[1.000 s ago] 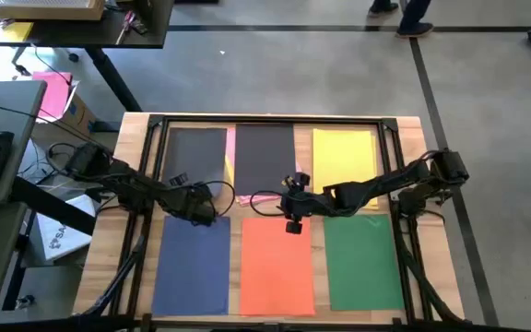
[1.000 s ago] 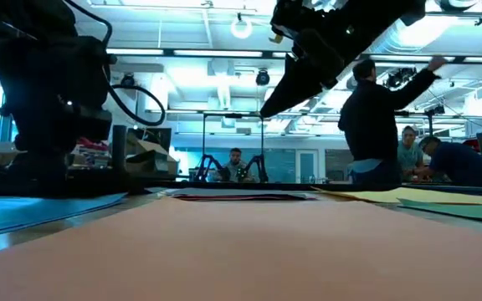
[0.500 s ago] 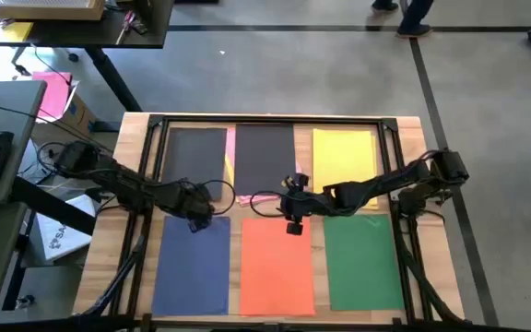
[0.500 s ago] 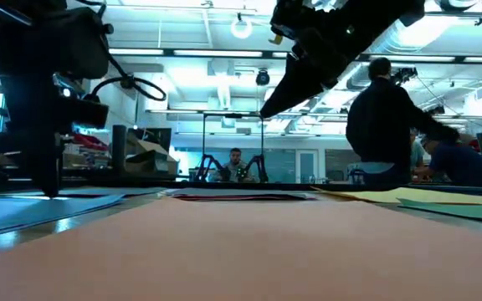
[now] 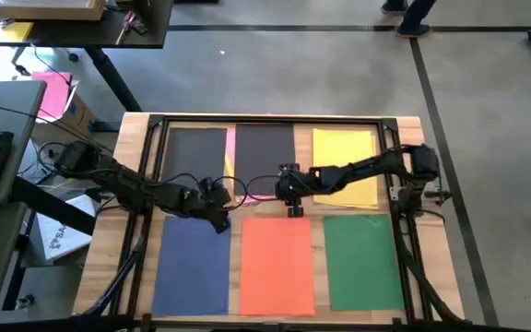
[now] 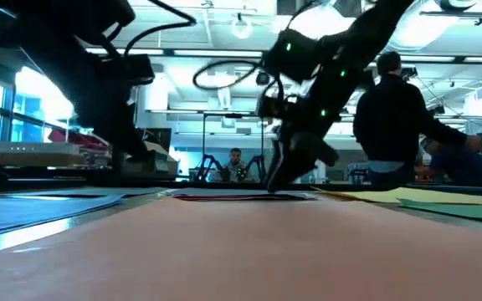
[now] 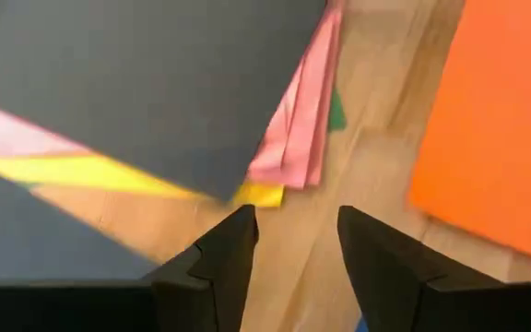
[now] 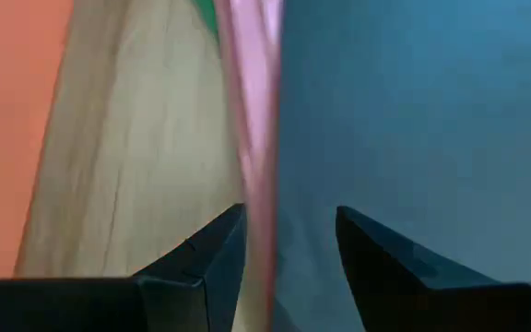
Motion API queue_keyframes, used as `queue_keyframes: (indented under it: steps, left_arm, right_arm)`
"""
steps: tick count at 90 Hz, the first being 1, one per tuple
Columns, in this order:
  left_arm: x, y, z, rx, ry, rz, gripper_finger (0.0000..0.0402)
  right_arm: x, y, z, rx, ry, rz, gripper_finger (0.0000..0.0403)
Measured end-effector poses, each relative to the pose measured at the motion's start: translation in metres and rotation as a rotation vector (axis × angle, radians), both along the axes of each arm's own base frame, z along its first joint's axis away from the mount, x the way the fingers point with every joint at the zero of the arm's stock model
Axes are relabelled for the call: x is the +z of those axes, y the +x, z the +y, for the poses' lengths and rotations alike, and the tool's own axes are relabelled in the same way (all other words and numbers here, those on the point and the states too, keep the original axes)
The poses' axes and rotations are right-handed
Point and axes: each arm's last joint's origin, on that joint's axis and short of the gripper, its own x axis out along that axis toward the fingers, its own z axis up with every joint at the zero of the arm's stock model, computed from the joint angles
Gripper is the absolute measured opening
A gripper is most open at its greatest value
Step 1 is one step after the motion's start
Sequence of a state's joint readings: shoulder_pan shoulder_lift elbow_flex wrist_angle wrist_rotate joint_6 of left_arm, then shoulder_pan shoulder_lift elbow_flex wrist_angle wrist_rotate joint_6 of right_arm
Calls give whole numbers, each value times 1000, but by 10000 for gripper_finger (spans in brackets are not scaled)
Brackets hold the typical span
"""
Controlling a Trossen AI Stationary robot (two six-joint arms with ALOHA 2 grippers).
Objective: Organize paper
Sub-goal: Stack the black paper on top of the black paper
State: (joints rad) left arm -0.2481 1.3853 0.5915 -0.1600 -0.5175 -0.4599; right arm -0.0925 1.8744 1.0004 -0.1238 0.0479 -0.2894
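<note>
Bright, even light overhead, messy contrast down low

High view is evenly lit with soft shadows; the low view gets glare from ceiling lights, arms go silhouette, and the near orange sheet is blurry. Right wrist view is smeared, pink paper edge streaky.

Arms: two, dark/black, slim jointed links w/ bulkier joint housings.
Cables: black, looped loose along both arms; big loop by left arm's wrist.
Left gripper: two dark wedge fingers, angular faceted faces, matte.
Right gripper: same dark wedge pair, matte.
Lights: small green LEDs on right arm's wrist, low view.
</note>
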Motion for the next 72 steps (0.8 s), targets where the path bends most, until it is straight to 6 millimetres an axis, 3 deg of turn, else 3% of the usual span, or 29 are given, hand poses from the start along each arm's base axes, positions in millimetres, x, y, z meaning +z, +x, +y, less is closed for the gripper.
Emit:
queue_keyframes:
  steps: [18, 40, 52, 72]
  left_arm:
    - [-3, -1, 1, 5, 21, 4, 143]
    - [-9, -5, 2, 14, 10, -2, 143]
    - [-7, -3, 1, -26, 32, -13, 143]
    - [2, 8, -1, -161, 135, -95, 142]
  right_arm:
    - [-12, 0, -18, -22, 97, 14, 133]
    - [-14, 0, -20, -10, 131, 14, 12]
    - [-8, -1, -12, 3, 125, 14, 4]
    - [24, -5, 1, 57, 157, -63, 0]
